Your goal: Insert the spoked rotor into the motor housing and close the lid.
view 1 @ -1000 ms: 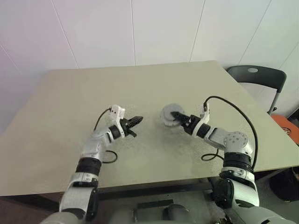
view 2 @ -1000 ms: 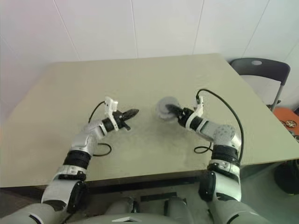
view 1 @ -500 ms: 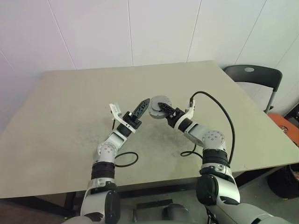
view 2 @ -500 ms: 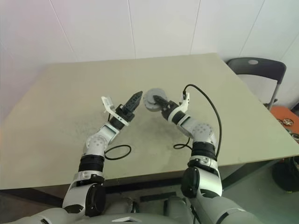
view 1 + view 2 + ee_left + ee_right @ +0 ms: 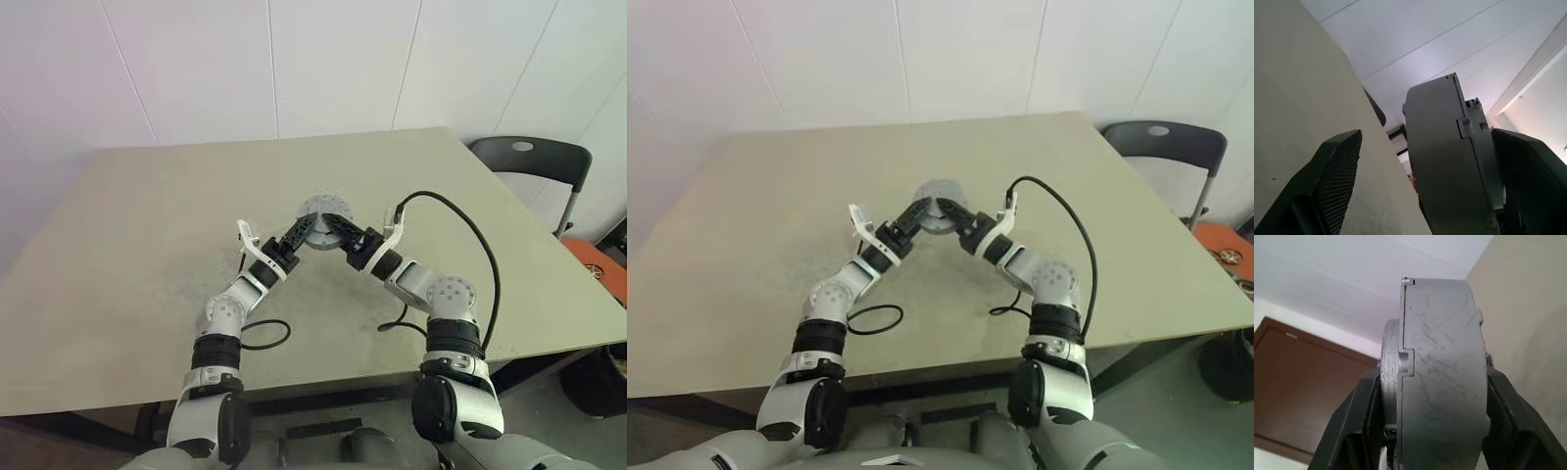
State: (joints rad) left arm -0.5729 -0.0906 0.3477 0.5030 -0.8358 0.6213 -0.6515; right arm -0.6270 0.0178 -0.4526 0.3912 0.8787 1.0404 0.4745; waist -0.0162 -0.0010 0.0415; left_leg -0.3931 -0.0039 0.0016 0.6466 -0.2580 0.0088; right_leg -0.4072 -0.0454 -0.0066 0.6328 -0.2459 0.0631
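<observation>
Plain test room or lab: bare beige desk [image 5: 147, 245], white panelled wall [image 5: 294, 69], dark folding chair [image 5: 534, 162] beyond the right claw [image 5: 328, 227]

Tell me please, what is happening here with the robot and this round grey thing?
The robot holds a round grey motor assembly up above the table, between its two arms. The right gripper is clamped on it, one finger on each flat face. The left gripper is open around the same part, with one finger clearly apart from it, so it does not grip yet.
</observation>
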